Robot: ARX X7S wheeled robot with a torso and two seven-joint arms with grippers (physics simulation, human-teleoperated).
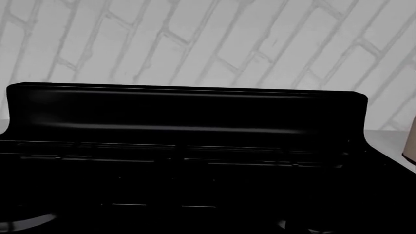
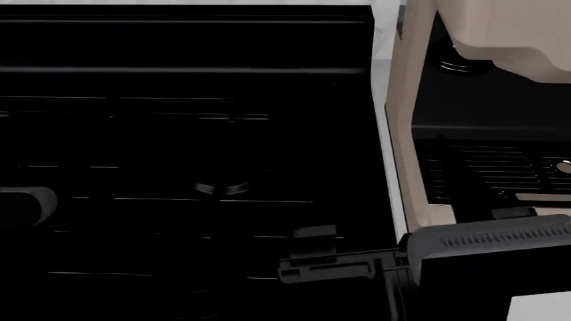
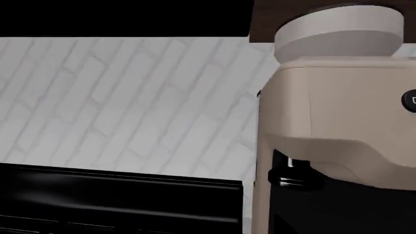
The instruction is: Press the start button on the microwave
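Note:
The microwave and its start button do not show in any view. In the head view my right gripper [image 2: 308, 257] is a dark shape reaching left over the black stove [image 2: 178, 134], low and in front of the beige coffee machine [image 2: 410, 134]. Its jaws blend into the dark stove top, so I cannot tell how they stand. A grey rounded part of my left arm [image 2: 23, 204] shows at the left edge over the stove, and its fingers are lost in the black. Neither wrist view shows its own fingers clearly.
The stove's raised black back panel [image 1: 182, 109] stands against a white brick wall [image 1: 208, 39]. The coffee machine [image 3: 338, 122] stands right of the stove, with a grey lid [image 3: 338, 31]. A dark overhang [image 3: 123, 17] runs above the wall.

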